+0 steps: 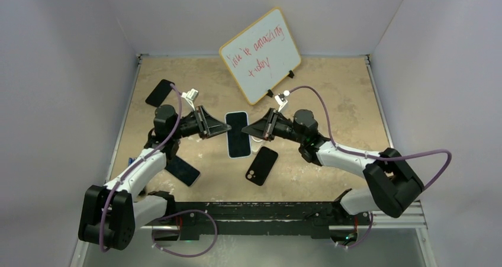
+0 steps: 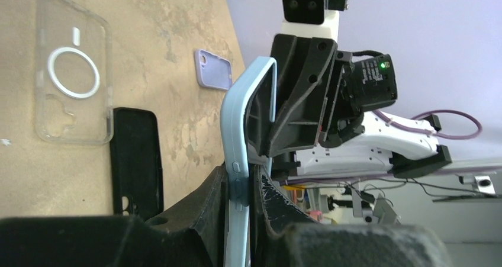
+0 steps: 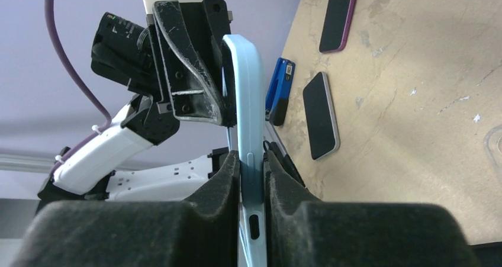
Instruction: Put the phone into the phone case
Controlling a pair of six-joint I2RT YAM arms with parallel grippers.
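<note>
**Cased phone clamped between both grippers over mid-table**

One phone [image 1: 238, 134] is held above the middle of the table, screen up, framed by a light-blue case [image 2: 232, 131]. Whether it is fully seated in that case cannot be told. Its left long edge is pinched by the left gripper [image 1: 227, 126], whose jaws are closed down to the thickness of the case. The right long edge is pinched in the same way by the right gripper [image 1: 247, 132].

Two arms and two grippers are counted. Four cases are counted:
- the light-blue case, which is held
- a clear case [image 2: 71, 119] with a white ring, lying flat beneath the held phone
- a black case [image 1: 261, 165], lying just near of the clear one
- a lilac case [image 2: 214, 69], seen farther off in the left wrist view only

Two loose phones lie flat on the left side. A purple-edged phone [image 1: 160, 92] is at the far left and a silver-edged phone [image 1: 183, 171] at the near left. One small blue object [image 3: 277, 88] is seen at the left edge.

The tabletop [image 1: 331, 101] is tan and mottled. It is enclosed on three sides by plain pale walls [image 1: 65, 54]. One whiteboard [image 1: 260, 55] with red handwriting is propped tilted at the far side.
</note>
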